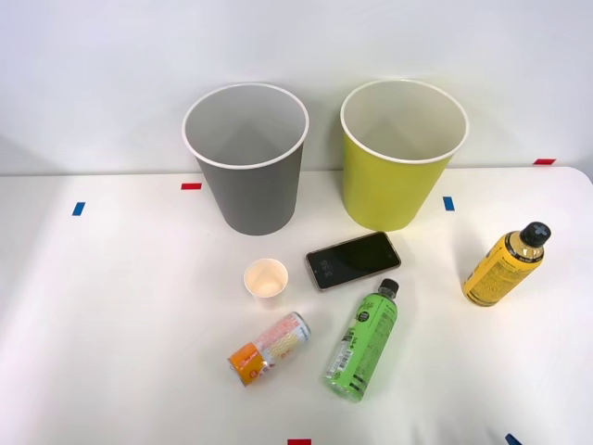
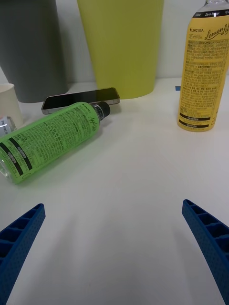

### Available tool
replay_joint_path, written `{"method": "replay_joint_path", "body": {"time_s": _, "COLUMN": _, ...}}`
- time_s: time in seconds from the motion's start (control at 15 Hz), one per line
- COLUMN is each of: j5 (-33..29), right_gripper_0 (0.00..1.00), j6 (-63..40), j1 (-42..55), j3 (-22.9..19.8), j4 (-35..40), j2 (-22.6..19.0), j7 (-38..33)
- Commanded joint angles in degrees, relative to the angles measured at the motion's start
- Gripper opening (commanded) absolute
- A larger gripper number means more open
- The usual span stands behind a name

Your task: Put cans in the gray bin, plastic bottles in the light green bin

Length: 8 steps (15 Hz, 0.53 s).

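The gray bin (image 1: 250, 195) and the light green bin (image 1: 389, 190) stand side by side at the back of the white table, both showing white insides. An orange, pink and cream can (image 1: 270, 348) lies on its side near the front. Beside it to the right lies a green plastic bottle (image 1: 362, 341) with a black cap. A yellow-orange bottle (image 1: 503, 264) stands upright at the right. In the right wrist view my right gripper (image 2: 114, 252) is open low over bare table, with the green bottle (image 2: 52, 140) and the yellow bottle (image 2: 202, 71) ahead of the blue fingers (image 2: 210, 238).
A small cream paper cup (image 1: 266, 281) stands in front of the gray bin. A black phone (image 1: 353, 260) lies flat between the cup and the green bottle's cap. Blue and red tape marks (image 1: 191, 185) dot the table. A white wall rises behind the bins.
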State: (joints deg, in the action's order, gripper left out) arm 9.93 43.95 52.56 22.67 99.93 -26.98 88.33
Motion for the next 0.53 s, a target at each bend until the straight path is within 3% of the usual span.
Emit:
{"method": "replay_joint_path", "body": {"time_s": 0.07, "j5": 0.0, "right_gripper_0": 1.0, "j6": 0.0, "j1": 0.0, "j3": 0.0, "j4": 0.0, "j2": 0.0, "j7": 0.0}}
{"method": "replay_joint_path", "body": {"time_s": 0.53, "j5": 0.0, "right_gripper_0": 1.0, "j6": 0.0, "j1": 0.0, "j3": 0.0, "j4": 0.0, "j2": 0.0, "j7": 0.0}}
